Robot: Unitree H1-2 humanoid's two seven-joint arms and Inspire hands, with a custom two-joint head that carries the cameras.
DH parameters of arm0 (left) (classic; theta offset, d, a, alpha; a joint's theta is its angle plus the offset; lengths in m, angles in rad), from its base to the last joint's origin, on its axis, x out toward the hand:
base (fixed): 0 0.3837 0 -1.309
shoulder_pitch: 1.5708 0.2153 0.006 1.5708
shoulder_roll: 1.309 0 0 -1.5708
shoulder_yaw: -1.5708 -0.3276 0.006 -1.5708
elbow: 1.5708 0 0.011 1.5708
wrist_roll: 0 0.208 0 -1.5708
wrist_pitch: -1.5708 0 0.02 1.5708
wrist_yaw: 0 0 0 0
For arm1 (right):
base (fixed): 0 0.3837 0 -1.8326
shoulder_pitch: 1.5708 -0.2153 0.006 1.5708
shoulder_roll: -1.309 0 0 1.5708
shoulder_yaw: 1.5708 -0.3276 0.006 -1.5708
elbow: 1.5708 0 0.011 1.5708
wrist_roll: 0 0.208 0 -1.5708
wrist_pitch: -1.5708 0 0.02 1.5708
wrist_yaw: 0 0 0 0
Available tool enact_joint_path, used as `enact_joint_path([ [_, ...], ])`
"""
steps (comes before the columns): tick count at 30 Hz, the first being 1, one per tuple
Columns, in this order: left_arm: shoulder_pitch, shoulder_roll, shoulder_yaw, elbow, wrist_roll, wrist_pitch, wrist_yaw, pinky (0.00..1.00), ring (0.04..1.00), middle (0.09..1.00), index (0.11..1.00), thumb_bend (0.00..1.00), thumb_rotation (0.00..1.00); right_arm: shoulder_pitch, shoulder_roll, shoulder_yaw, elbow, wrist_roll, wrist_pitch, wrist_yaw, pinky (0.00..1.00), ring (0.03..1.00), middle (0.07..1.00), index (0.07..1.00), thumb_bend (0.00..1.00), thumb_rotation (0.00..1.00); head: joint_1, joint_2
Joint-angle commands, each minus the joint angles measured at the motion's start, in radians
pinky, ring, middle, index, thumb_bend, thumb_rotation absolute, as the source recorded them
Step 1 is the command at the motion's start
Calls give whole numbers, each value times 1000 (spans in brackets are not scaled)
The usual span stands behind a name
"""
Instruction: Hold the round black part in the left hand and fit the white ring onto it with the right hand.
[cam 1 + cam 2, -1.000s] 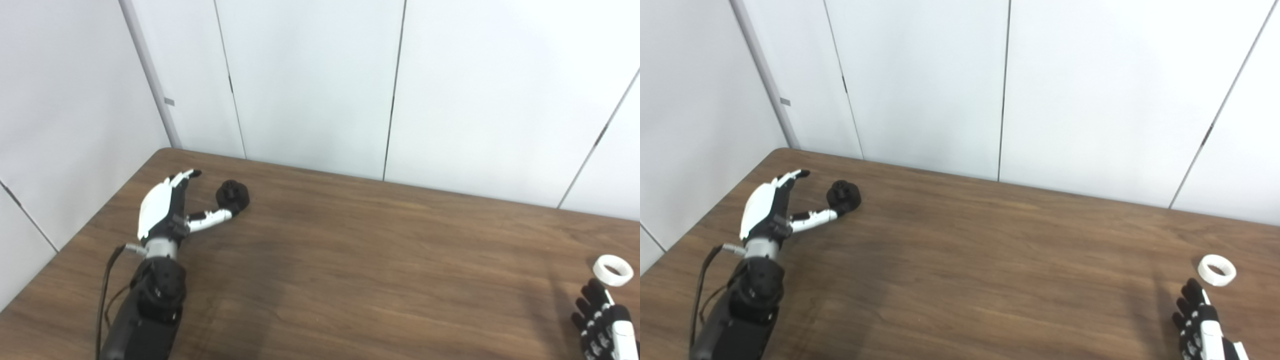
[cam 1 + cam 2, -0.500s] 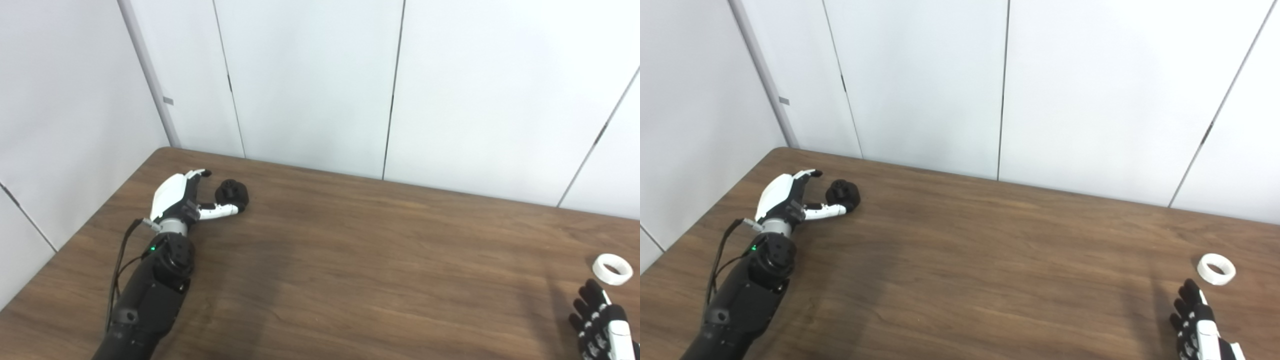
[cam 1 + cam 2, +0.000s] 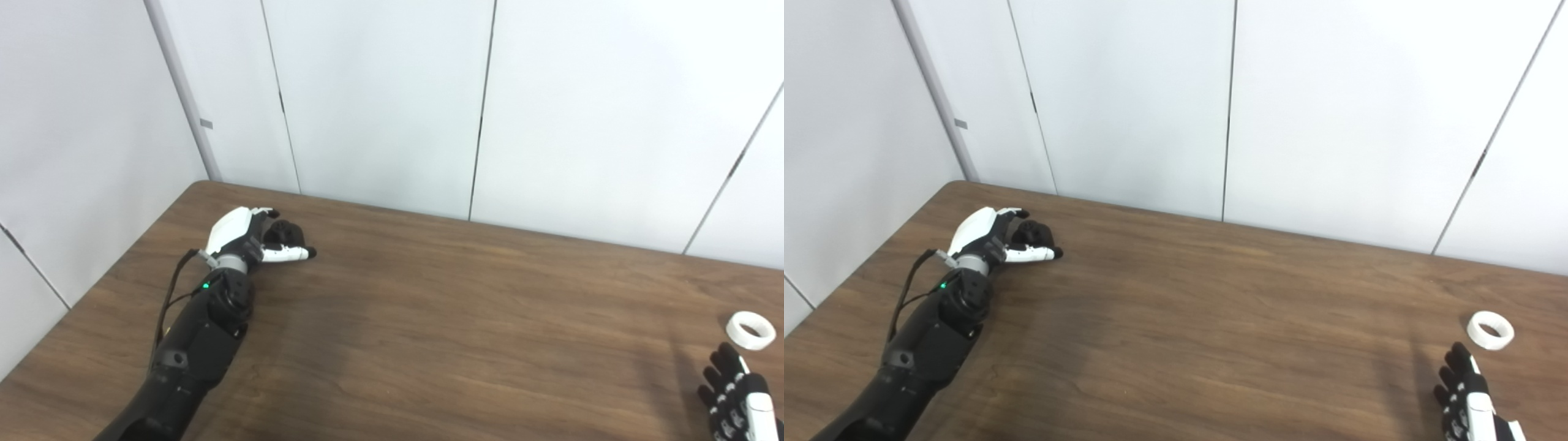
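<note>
The round black part [image 3: 286, 232] lies on the brown table [image 3: 441, 306] near its far left corner. My left hand [image 3: 245, 236] is around it, thumb in front of it and fingers behind, still spread and not closed on it. The white ring [image 3: 750, 330] lies flat on the table at the far right. My right hand [image 3: 735, 395] rests just in front of the ring at the bottom right corner, fingers apart, holding nothing and apart from the ring.
White wall panels [image 3: 380, 104] stand close behind the table's far edge and along its left side. A black cable [image 3: 168, 300] runs along my left forearm.
My left hand has reached forward and to the right, so the black part now sits between thumb and fingers. The right hand and the ring have stayed put.
</note>
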Motion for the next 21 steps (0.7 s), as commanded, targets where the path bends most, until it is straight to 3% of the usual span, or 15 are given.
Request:
enact_joint_path([
  [1, -63, 39, 0, 6, 11, 11, 9, 1000, 1000, 958, 848, 993, 441, -13, 0, -5, -43, 2, -10, -6, 1000, 1000, 1000, 1000, 317, 1000, 0, 1],
  [21, -81, 47, -26, 50, 32, 58, 48, 1000, 1000, 949, 830, 925, 371, -4, -17, -7, -50, 4, -18, 2, 1000, 1000, 1000, 1000, 326, 1000, 4, 8],
])
